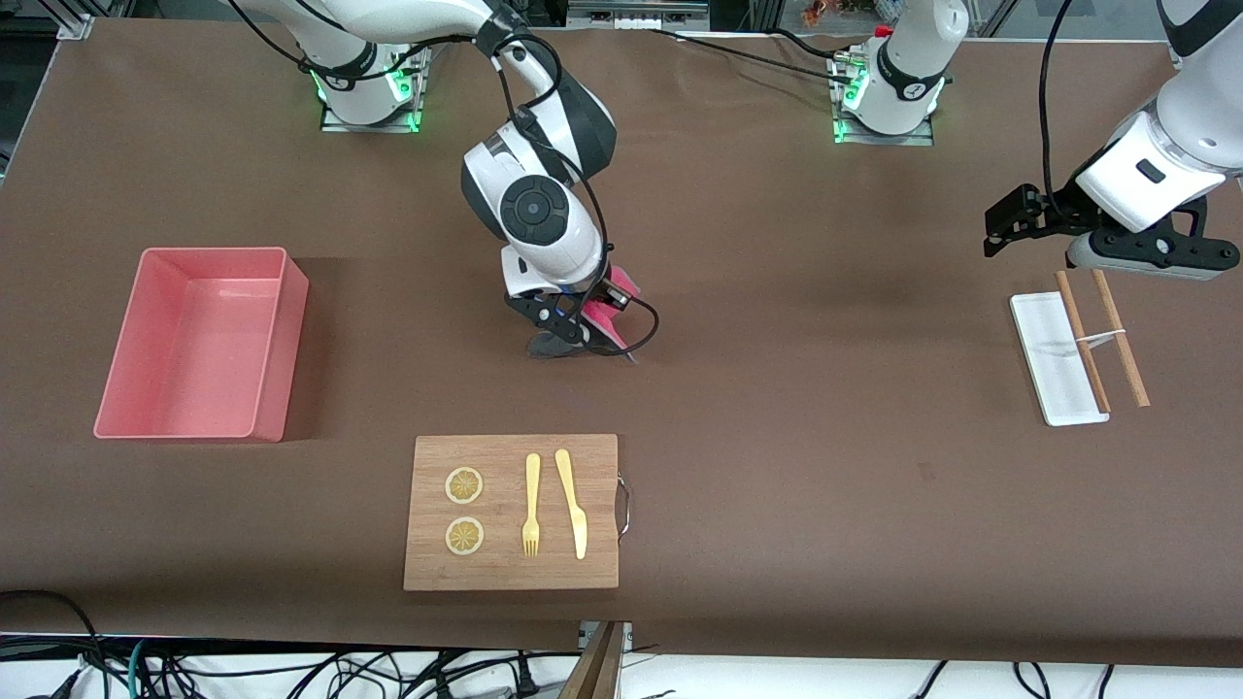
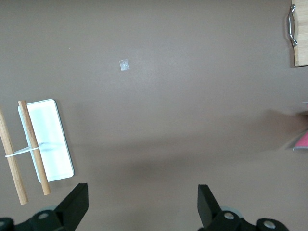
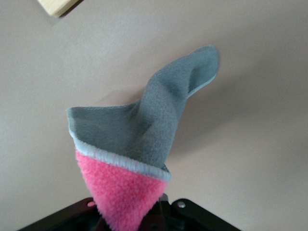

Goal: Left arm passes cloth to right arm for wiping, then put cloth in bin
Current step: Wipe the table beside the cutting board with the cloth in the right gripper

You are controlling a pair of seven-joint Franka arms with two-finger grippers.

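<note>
My right gripper [image 1: 571,333] is low over the middle of the table, shut on the cloth [image 1: 610,303]. In the right wrist view the cloth [image 3: 144,127] sticks out from my right gripper [image 3: 138,217], pink face by the fingers and grey face spread toward the table. Its grey end hangs clear of the brown tabletop. The pink bin [image 1: 279,349] stands empty toward the right arm's end, well apart from the cloth. My left gripper [image 1: 1149,264] hangs open with nothing in it, above the table by the white tray. In its own view, my left gripper [image 2: 142,190] shows both fingers spread wide.
A wooden cutting board [image 1: 510,456] with two lemon slices, a fork and a knife lies nearer the front camera than the cloth. A white tray [image 1: 1054,364] and two tied wooden sticks [image 1: 1124,342] lie below the left gripper. The board's metal handle [image 2: 291,24] also shows.
</note>
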